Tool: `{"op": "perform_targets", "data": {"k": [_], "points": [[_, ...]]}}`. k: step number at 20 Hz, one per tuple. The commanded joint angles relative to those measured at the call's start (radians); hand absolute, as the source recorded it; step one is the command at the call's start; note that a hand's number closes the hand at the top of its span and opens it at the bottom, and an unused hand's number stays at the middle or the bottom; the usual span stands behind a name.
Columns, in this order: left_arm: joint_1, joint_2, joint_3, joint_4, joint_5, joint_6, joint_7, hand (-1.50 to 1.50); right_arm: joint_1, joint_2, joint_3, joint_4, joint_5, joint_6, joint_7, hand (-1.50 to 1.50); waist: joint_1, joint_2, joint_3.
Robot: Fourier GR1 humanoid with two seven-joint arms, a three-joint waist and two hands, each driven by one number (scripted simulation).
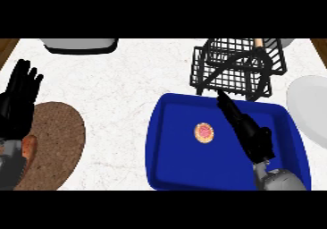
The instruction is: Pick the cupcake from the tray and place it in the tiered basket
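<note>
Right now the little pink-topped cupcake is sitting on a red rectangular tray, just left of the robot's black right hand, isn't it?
Not quite: the rectangular tray is blue, not red. The head view shows the pink-topped cupcake sitting on it, just left of the black right hand.

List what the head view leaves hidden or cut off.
- Tray: its near edge is cut off by the lower edge of the head view; the right hand and forearm cover part of its floor.
- Basket: only one tier is clear; the wires overlap, so the other cannot be made out.
- Plate: cut off by the right edge.
- Grey object: cut off at the top.
- Cupcake: too small to show detail.
- Left hand: rests open at the left edge, its forearm covering part of the brown mat.
</note>
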Motion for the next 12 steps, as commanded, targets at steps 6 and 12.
{"op": "perform_targets", "data": {"k": [6,12], "points": [[-0.005,-0.067,-0.171,-0.040,-0.173,0.056,-0.054,0.00,-0.195,0.059,-0.302,0.028,-0.456,0.272,-0.244,1.50,-0.004,-0.028,-0.002],[-0.017,-0.129,-0.248,-0.051,-0.200,0.079,-0.008,0.00,-0.157,0.072,-0.344,0.256,-0.734,0.518,-0.106,-1.50,0.012,-0.025,-0.005]]}}
